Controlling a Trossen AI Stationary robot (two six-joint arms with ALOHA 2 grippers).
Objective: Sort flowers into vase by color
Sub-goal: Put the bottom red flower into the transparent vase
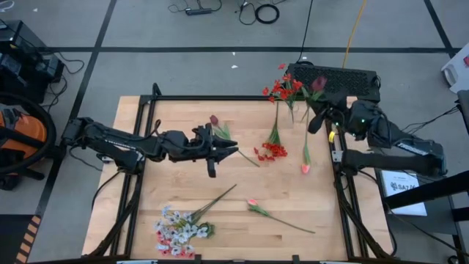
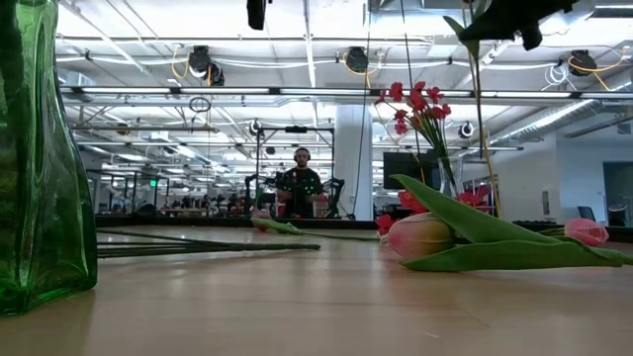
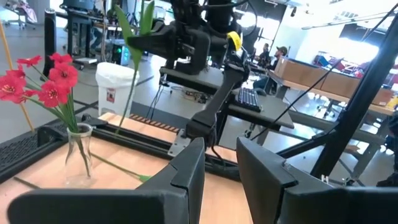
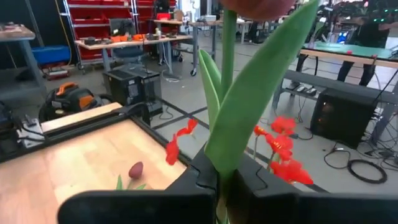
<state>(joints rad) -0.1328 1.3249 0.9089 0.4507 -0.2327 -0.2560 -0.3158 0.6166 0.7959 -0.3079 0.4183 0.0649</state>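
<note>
Holding a maroon tulip (image 1: 318, 83) by its stem, my right tool (image 1: 316, 117) is clamped tight at the worktop's (image 1: 183, 183) two o'clock corner. Near me at seven o'clock lies a whitish and pink bunch (image 1: 178, 231), with a pink tulip (image 1: 253, 202) at five o'clock. My left tool (image 1: 220, 152) waits mid-worktop, slightly parted and empty, beside another maroon bud (image 1: 214, 119). Farthest, a glass vase (image 3: 79, 149) with red flowers (image 1: 282, 88) stands at one o'clock. I judge this the carrying step; next comes steering the stem into the correct vase.
</note>
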